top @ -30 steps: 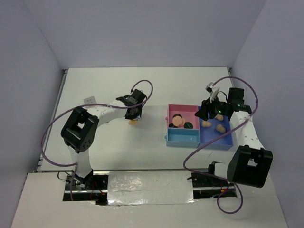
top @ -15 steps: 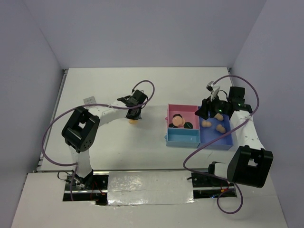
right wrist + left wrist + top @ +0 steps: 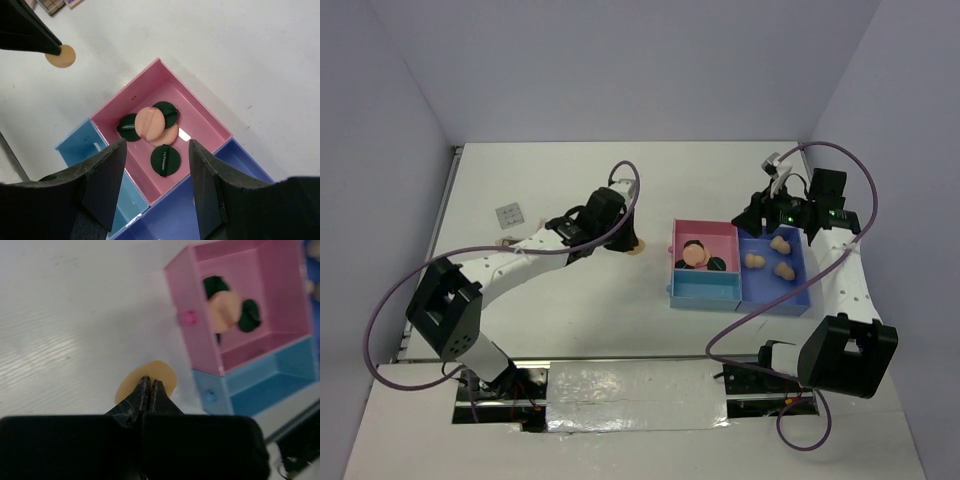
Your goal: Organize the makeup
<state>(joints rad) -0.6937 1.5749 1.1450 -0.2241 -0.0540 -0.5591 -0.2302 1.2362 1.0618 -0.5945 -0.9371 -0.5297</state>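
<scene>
My left gripper [image 3: 150, 383] is shut on a flat round peach pad [image 3: 164, 373] and holds it just left of the tray; they also show in the top view, the gripper [image 3: 626, 240] and the pad [image 3: 636, 249]. My right gripper [image 3: 156, 152] is open and empty, tilted toward the pink compartment [image 3: 200, 117], which holds three dark green discs [image 3: 165, 159] and two peach pads [image 3: 152, 122]. Three peach sponges [image 3: 780, 243] lie in the dark blue compartment [image 3: 798, 293]. In the top view the right gripper [image 3: 758, 215] is at the tray's far edge.
The light blue compartment [image 3: 705, 289] holds nothing. A small palette [image 3: 508, 214] lies on the table at the far left; more palettes [image 3: 50, 5] show at the top left corner of the right wrist view. Purple cables loop over both arms.
My left gripper has moved right toward the tray with the peach pad. My right gripper has drawn back from the dark blue compartment, where a third sponge now shows.
</scene>
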